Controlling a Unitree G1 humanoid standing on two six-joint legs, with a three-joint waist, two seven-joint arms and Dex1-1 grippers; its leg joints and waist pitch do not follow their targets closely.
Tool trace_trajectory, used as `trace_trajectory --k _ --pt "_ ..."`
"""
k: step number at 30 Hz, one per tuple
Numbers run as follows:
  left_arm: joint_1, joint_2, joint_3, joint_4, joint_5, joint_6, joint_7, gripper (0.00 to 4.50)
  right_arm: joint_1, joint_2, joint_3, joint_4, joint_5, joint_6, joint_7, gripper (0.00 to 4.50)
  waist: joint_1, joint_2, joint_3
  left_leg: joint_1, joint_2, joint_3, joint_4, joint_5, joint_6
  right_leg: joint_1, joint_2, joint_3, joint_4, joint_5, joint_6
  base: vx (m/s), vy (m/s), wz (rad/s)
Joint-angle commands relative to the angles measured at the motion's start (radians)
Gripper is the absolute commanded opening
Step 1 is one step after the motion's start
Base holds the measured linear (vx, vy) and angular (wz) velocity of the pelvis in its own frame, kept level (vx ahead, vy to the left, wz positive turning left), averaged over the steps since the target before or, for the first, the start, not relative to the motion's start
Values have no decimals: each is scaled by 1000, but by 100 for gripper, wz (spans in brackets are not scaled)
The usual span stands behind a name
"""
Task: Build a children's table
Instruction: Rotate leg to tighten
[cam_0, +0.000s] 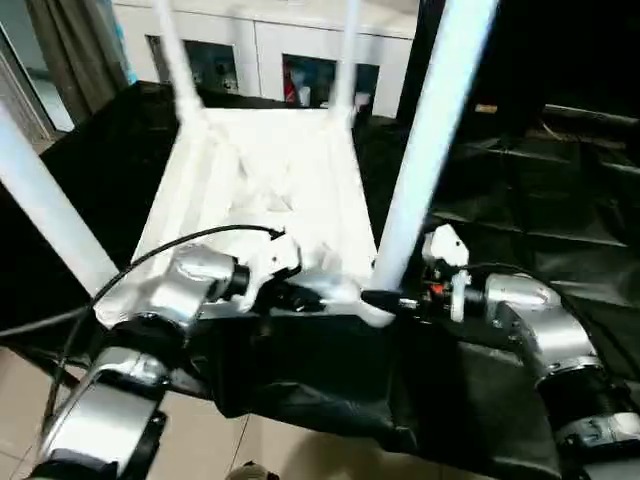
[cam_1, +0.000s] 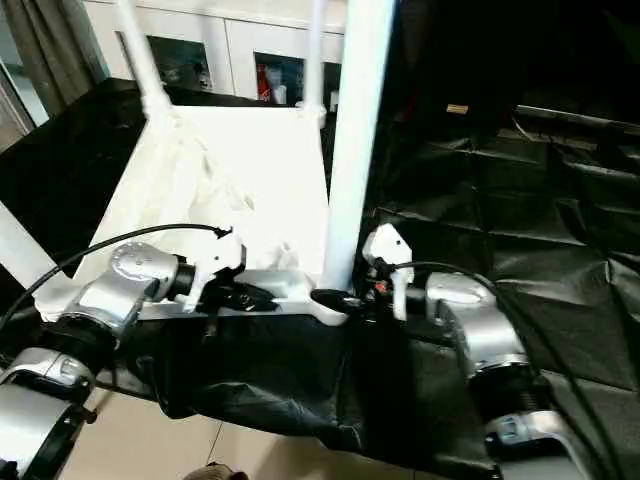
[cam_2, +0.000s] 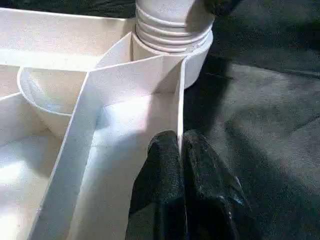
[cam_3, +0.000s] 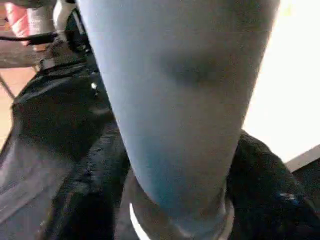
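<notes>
- I see the children's table (cam_0: 270, 190) lying upside down on the black-draped surface (cam_0: 520, 200), with its ribbed underside facing up.
- Four white legs stand up from its corner sockets: the near right leg (cam_0: 425, 140) is just in front of my right arm, the near left leg (cam_0: 45, 210) leans toward the left edge, and the two far legs (cam_0: 175, 55) rise near the white cabinets (cam_0: 260, 50) behind.
- My left gripper (cam_2: 180, 165) is at the near rim of the tabletop. In the left wrist view its two black fingers (cam_2: 160, 170) are clenched together on a thin upright rib of the underside, close to the socket of the near right leg.
- This socket (cam_2: 172, 40) shows a ribbed collar where the leg goes into it.
- My right gripper (cam_0: 385, 298) is at the base of the near right leg, right at the corner socket. In the right wrist view the leg stands between the black fingers (cam_3: 265, 185), so the jaws are around it, but I cannot tell whether they press on it or stand loose.
- A black cable (cam_0: 150, 255) runs over my left forearm.
- Below the front edge of the surface I see a light tiled floor (cam_0: 210, 450).
</notes>
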Motion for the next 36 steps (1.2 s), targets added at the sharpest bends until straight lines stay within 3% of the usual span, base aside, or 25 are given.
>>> trace_trajectory --k 1,8,13,15,16,18,19,20,21,22,23,24,26,27,28,33,36 --pt "7 -10 5 -26 -42 12 -11 0 25 1 45 -6 5 16 51 257 4 -14 -66 21 102 -42 -61 -69 113 42 -117 68 -50 38 -260 0 0 0" --pt "14 -10 12 -42 -42 27 -15 0 29 5 54 -8 12 30 70 207 4 -15 -65 20 101 -42 -60 -72 111 40 -115 67 -51 14 -258 0 0 0" --pt "-7 -37 19 4 1 8 116 0 36 43 33 18 -15 40 -37 202 6 -15 -65 19 101 -42 -59 -70 113 40 -117 68 -52 17 -256 0 0 0" --pt "-56 -78 29 90 49 8 300 0 22 108 -3 94 -54 30 -220 201 -1 -16 -57 26 98 -44 -66 -149 67 32 -120 71 -72 -117 -241 0 0 0" --pt "-59 -81 31 94 49 9 311 0 21 112 -6 99 -56 30 -233 200 -4 -15 -53 28 97 -44 -68 -177 49 29 -121 72 -79 -167 -235 -54 -3 1" --pt "-95 -130 54 136 49 26 429 0 9 172 -39 154 -70 35 -382 200 -9 -14 -46 34 98 -52 -74 -261 -6 31 -129 74 -102 -359 -188 -55 1 -1" --pt "-103 -144 56 144 50 31 457 0 7 189 -50 165 -68 41 -418 199 -11 -14 -42 36 100 -54 -78 -281 -15 28 -127 74 -105 -389 -179 0 0 0" --pt "-118 -170 59 158 55 38 511 0 0 223 -70 186 -62 53 -488 199 -18 -9 -34 43 100 -60 -85 -351 -37 23 -124 70 -115 -472 -156 0 0 0" --pt "-127 -187 60 167 58 42 545 0 -4 245 -83 199 -59 59 -531 199 -21 -11 -36 56 99 -66 -85 -404 -56 21 -131 68 -125 -546 -131 0 0 0" --pt "-136 -202 61 176 61 47 576 0 -10 264 -94 211 -58 62 -571 199 -22 -11 -38 59 99 -68 -85 -415 -62 20 -133 69 -128 -559 -124 0 0 0" --pt "-138 -205 61 178 62 47 581 0 -12 268 -95 214 -58 62 -578 199 -23 -11 -40 56 100 -69 -88 -409 -63 22 -134 71 -130 -545 -118 0 0 0" --pt "-155 -232 64 203 66 46 635 0 -29 303 -109 244 -69 57 -660 199 -24 1 -40 53 102 -69 -93 -405 -64 21 -131 74 -129 -502 -119 0 0 0" --pt "-172 -255 68 229 69 39 675 0 -47 327 -107 273 -94 40 -710 199 -29 -2 -43 56 100 -68 -96 -422 -76 21 -125 71 -124 -450 -129 0 0 0" --pt "-177 -263 68 237 69 35 681 0 -55 335 -103 283 -101 21 -710 199 -30 5 -44 54 101 -71 -99 -423 -83 23 -126 72 -119 -407 -141 0 0 0" --pt "-180 -268 65 241 71 29 676 0 -60 342 -102 288 -101 4 -699 234 -32 3 -44 54 101 -68 -100 -425 -82 23 -124 72 -120 -390 -144 0 0 0" --pt "-167 -261 45 231 71 -7 590 0 -70 337 -99 276 -82 -19 -627 290 -28 -1 -50 43 102 -60 -98 -342 -39 33 -128 78 -106 -240 -184 0 0 0" --pt "-145 -236 34 210 59 -33 498 0 -60 301 -73 241 -79 -20 -535 309 -23 -5 -50 36 98 -57 -90 -310 -5 38 -135 78 -112 -291 -180 0 0 0"
